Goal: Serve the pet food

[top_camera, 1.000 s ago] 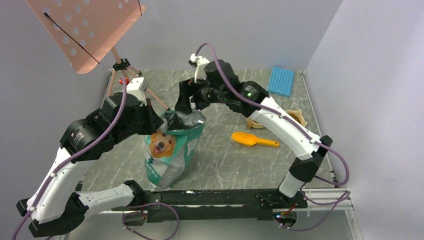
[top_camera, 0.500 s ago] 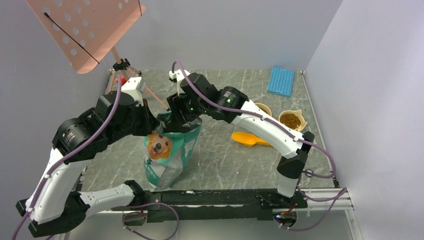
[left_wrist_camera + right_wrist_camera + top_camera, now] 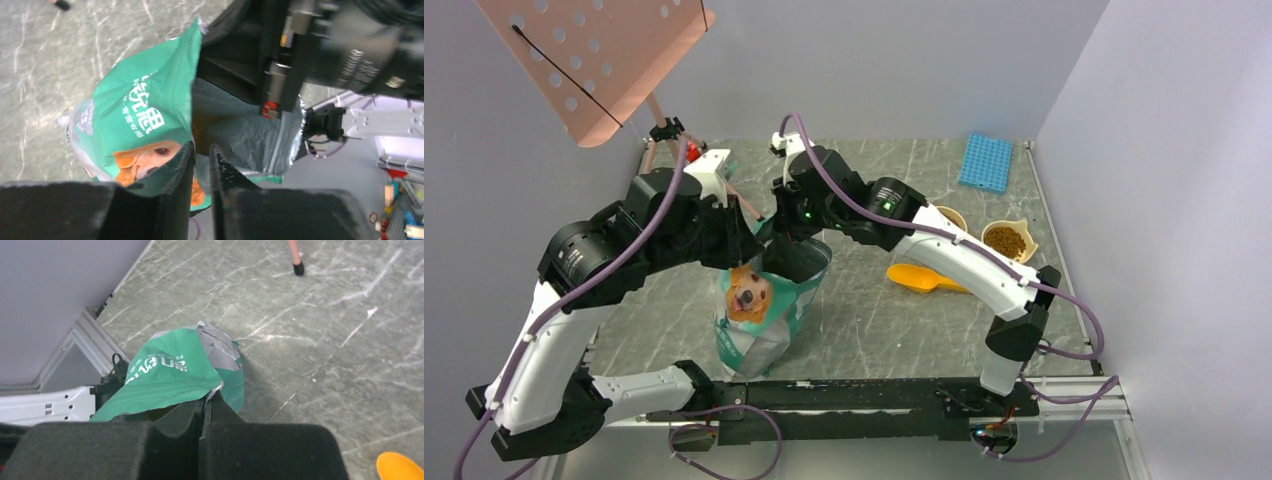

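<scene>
Top external: right pincer (image 3: 205,406) clamped on rim of green-silver dog-picture foil bag (image 3: 769,300), left pincer (image 3: 201,152) narrow at opposite rim (grip unclear), likely spreading mouth; dark-brown kibble (image 3: 1009,242) sits in beige bowl (image 3: 1027,228), far right.

Right arm (image 3: 944,245) has swung left and come down. The right gripper (image 3: 204,402), wide open a second ago, is now pinched on the far rim of the bag (image 3: 764,310). Bag mouth was crumpled and now gapes dark. Pet food (image 3: 1008,241) at right was half behind the forearm and is now in full view. Scoop (image 3: 914,275) handle is now partly covered.
</scene>
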Tool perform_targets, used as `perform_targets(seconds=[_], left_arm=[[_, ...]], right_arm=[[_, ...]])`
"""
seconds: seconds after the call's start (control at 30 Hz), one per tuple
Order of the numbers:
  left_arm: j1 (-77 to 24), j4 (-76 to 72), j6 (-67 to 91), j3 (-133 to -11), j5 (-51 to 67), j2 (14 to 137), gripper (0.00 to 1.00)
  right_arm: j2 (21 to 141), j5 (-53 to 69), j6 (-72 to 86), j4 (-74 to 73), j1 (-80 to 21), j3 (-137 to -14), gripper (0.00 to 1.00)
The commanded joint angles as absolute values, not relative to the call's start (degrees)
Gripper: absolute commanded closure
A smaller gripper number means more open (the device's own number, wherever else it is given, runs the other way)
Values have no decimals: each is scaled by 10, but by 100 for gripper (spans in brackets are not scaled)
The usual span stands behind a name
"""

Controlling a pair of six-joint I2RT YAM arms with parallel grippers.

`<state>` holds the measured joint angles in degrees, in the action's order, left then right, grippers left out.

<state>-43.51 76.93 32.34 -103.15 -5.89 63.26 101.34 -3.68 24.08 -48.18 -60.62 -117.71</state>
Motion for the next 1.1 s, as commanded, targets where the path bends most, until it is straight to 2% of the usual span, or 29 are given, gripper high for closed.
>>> perform_targets(seconds=[0.0,0.13,0.23,0.37,0.5,0.53,0.63,0.67,0.9,1.07], left_arm=[[-438,686,333,-1033,21,608,64],[-438,671,354,-1046,61,614,32],[-438,658,355,-1042,83,610,9],[-438,663,345,-1037,98,611,1],[-439,690,312,-1058,98,632,3],[-439,699,303,-1062,87,637,8],[-440,717,287,-1070,85,654,37],[-444,716,284,-1069,89,656,42],[-459,780,238,-1075,-39,671,39],[-458,702,136,-1024,-48,638,46]], right_arm=[[933,-153,317,-427,-606,-1158,100],[887,-231,361,-404,-606,-1145,100],[887,-323,374,-444,-606,-1180,100],[907,-412,393,-483,-604,-1233,100],[924,-425,395,-481,-604,-1257,100],[930,-428,396,-481,-604,-1260,100],[945,-426,386,-480,-603,-1270,100],[950,-422,385,-481,-602,-1276,100],[950,-376,356,-433,-597,-1250,100],[927,-342,345,-390,-585,-1209,100]])
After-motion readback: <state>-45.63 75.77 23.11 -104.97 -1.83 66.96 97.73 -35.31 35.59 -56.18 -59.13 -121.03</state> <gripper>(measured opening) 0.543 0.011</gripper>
